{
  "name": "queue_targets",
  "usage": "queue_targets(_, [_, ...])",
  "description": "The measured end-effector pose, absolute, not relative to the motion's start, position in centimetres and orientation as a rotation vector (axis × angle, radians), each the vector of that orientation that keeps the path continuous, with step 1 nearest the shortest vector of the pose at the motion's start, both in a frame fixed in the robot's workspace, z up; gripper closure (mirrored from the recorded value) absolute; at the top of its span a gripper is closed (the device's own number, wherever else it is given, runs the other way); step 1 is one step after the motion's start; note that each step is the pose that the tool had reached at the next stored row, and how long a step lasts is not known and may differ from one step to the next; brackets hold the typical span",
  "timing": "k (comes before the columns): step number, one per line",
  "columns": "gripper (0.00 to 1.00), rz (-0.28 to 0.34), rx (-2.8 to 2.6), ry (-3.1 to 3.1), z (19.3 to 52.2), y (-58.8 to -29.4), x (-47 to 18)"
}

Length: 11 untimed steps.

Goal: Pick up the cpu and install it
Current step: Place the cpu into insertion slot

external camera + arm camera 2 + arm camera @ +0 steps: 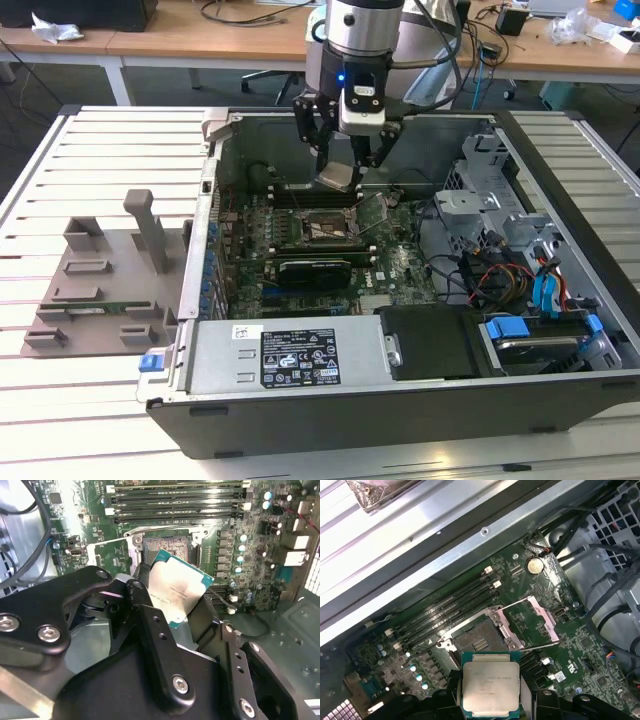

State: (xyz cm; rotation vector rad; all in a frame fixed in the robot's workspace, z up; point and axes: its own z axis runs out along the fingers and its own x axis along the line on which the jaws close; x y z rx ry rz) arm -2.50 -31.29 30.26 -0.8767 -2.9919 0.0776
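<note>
Cpu [491, 687]: gripped in the part-open pincer [491, 700] by two opposite edges, lid facing the first wrist view. It is held in the air inside the open case [560, 200], above the socket [477, 642] and apart from it. In the exterior view it looks slightly tilted.

Handling, as judged:
- Light, flat and stiff; no flex is expected.
- The metal lid is smooth and likely slippery, so the grip is best kept on the thin green edges, as taken now.
- The underside contacts and the socket pins are taken to be fragile. Any skewed or forced seating could bend them.

Writing:
- Fine etched print is seen on the lid in both wrist views. It is not transcribed.
- A black label [300, 355] with dense print and symbols is noted on the case's front box, too small to read.

Surroundings:
- The socket frame [540, 620] is swung open beside the socket.
- Memory slots [445, 610] run alongside on the green board [590, 660].
- The case lies on a slatted tabletop [100, 150].
</note>
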Motion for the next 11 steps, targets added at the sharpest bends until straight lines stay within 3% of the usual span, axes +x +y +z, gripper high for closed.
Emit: queue_targets(11, [0.45,0.074,-1.152,-2.892,30.22,-31.29,-2.5])
